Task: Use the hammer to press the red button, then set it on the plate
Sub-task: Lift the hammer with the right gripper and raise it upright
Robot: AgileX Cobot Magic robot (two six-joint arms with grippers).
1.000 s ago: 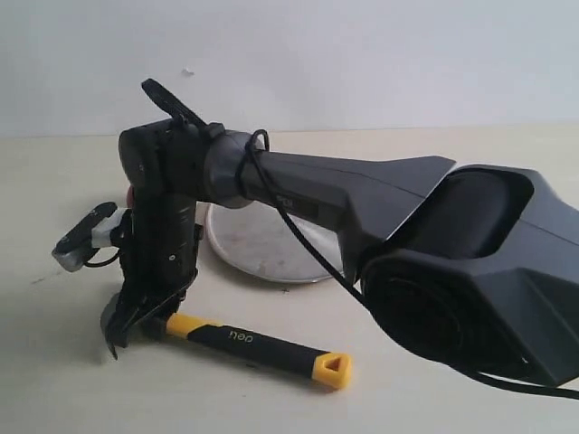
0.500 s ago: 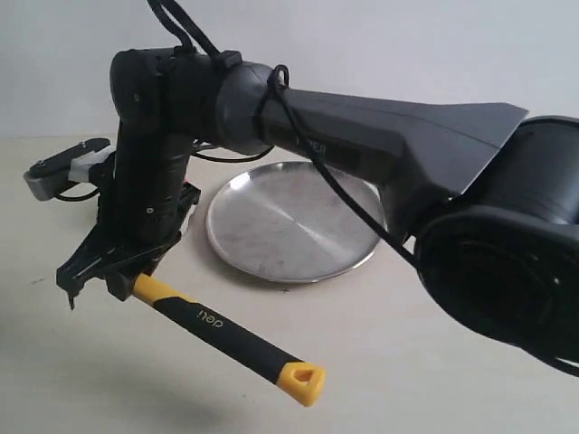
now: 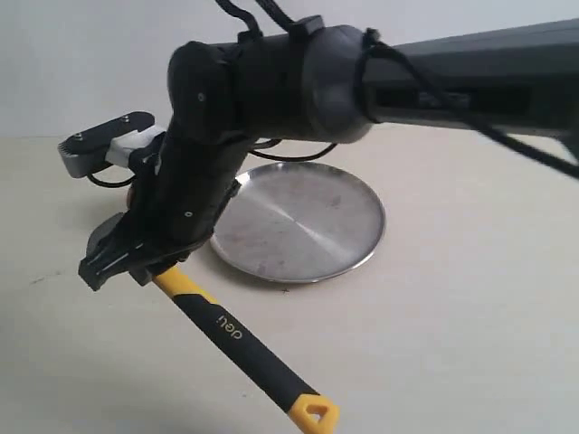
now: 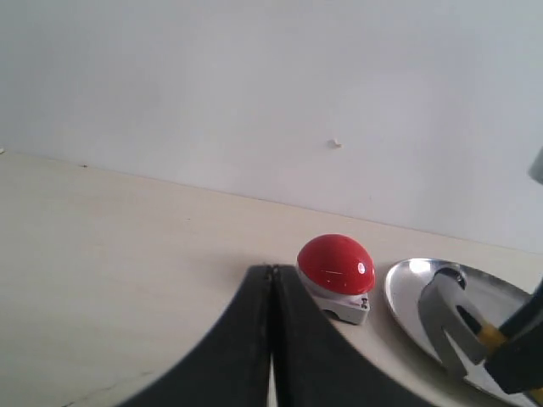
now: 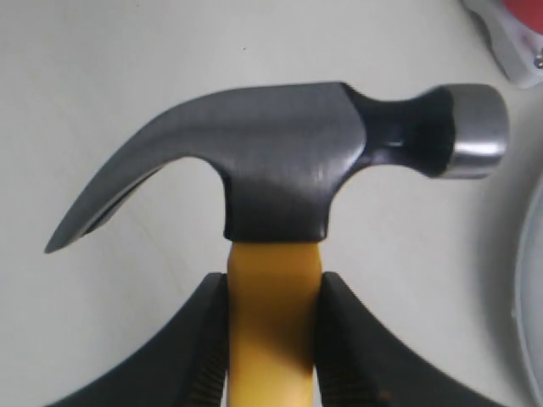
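Note:
My right gripper (image 3: 134,262) reaches across to the left and is shut on the hammer (image 3: 226,330), its fingers (image 5: 335,326) clamping the yellow neck just below the dark steel head (image 5: 288,170). The hammer hangs in the air, its yellow-and-black handle slanting down toward the near edge. The red button (image 4: 336,264) sits on its grey base left of the plate (image 3: 308,217); the exterior view hides it behind the arm. The striking face (image 5: 475,131) is near the button's base (image 5: 517,38) but apart from it. My left gripper (image 4: 271,275) is shut and empty, well away from the button.
A pale wall runs behind the beige tabletop (image 3: 452,344). The right arm's bulk (image 3: 271,90) spans the upper exterior view above the plate. The hammer's head (image 4: 450,318) and the plate's rim (image 4: 399,292) show beside the button in the left wrist view.
The hammer lay on the table a second ago; the right gripper has lifted it and carried it up and back, with the handle now hanging down toward the front. The left gripper shows no earlier frame.

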